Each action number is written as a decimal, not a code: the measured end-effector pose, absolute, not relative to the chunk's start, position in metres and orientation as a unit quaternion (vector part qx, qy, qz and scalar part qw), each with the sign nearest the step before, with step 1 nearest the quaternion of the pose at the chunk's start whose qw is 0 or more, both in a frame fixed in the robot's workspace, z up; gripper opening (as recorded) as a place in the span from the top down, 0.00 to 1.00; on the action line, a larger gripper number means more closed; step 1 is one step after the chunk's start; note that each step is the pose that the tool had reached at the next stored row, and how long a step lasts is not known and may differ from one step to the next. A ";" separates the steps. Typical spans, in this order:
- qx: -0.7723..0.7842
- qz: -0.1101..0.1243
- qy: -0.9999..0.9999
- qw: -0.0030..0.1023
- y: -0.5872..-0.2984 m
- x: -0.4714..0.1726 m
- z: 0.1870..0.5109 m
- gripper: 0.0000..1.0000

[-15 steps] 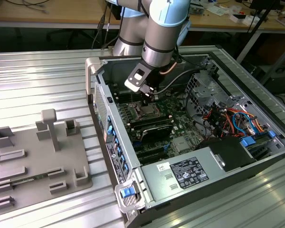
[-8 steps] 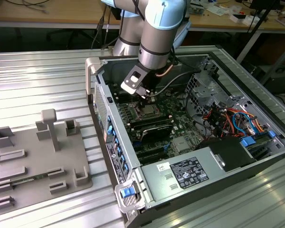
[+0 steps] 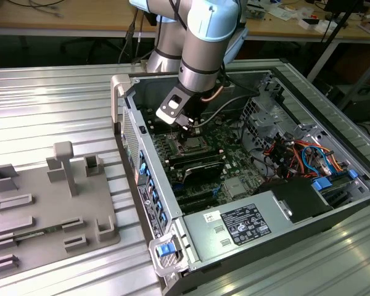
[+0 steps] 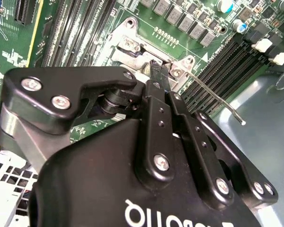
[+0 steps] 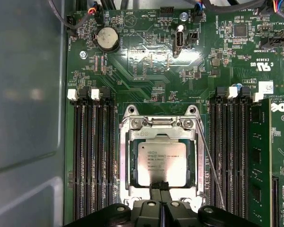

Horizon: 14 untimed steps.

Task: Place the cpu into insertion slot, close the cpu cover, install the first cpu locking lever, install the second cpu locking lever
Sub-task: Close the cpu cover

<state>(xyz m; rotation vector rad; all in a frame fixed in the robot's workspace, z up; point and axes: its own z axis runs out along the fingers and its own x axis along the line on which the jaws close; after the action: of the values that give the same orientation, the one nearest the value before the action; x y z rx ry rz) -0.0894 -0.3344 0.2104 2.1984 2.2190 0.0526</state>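
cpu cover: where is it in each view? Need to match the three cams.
Exterior view: cpu cover lies on the motherboard inside the open case, right under the gripper.
First wrist view: cpu cover lies flat, framing the cpu; gripper is at its edge.
Second wrist view: a corner of the cpu cover shows just past the gripper.
Shared landmark: the gripper's tip at the cover.

White lettering dots the green circuit board (image 5: 151, 61); fine print covers the silver-grey square cpu (image 5: 161, 163) and a black-and-white power-supply label (image 3: 237, 225).

1 cpu (image 5: 161, 163), 1 cpu cover (image 5: 160, 134), 1 lever (image 5: 210, 163), 1 mobo (image 5: 146, 61)
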 end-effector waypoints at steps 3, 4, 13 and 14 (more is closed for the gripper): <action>0.704 0.017 0.710 0.009 -0.334 -0.089 0.209 0.89; 0.704 0.017 0.710 0.009 -0.334 -0.089 0.209 0.89; 0.704 0.017 0.710 0.009 -0.334 -0.090 0.216 0.89; 0.704 0.017 0.710 0.009 -0.334 -0.090 0.217 0.89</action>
<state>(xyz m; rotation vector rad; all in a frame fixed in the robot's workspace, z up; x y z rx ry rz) -0.0897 -0.3343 0.2171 2.1982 2.2193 0.0528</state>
